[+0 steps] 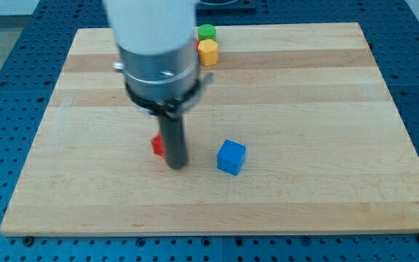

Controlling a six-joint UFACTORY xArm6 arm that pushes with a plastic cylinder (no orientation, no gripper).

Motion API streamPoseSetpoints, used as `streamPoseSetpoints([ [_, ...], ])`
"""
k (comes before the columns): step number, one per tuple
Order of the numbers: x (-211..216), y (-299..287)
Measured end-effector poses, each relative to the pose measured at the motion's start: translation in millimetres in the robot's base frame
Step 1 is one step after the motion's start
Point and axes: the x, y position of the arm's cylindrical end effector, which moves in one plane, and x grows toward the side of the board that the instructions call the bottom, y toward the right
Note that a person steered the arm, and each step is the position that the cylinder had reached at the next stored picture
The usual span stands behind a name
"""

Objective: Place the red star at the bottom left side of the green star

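A red block (156,145), mostly hidden behind the rod so its shape cannot be made out, lies left of the board's middle. My tip (177,165) rests on the board, touching the red block's right side. A green block (206,31), partly hidden by the arm, sits at the view's top edge of the board, far above the red block. Its shape is unclear.
A yellow block (208,52) sits just below the green one. A blue cube (231,157) lies right of my tip. The wooden board (326,145) rests on a blue perforated table. The arm's white and dark body hides part of the board's top.
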Motion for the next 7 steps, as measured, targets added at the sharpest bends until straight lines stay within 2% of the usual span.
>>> streamPoseSetpoints([
  [2, -41, -79],
  [4, -52, 1],
  [5, -139, -42],
  [6, -132, -54],
  [7, -151, -179],
])
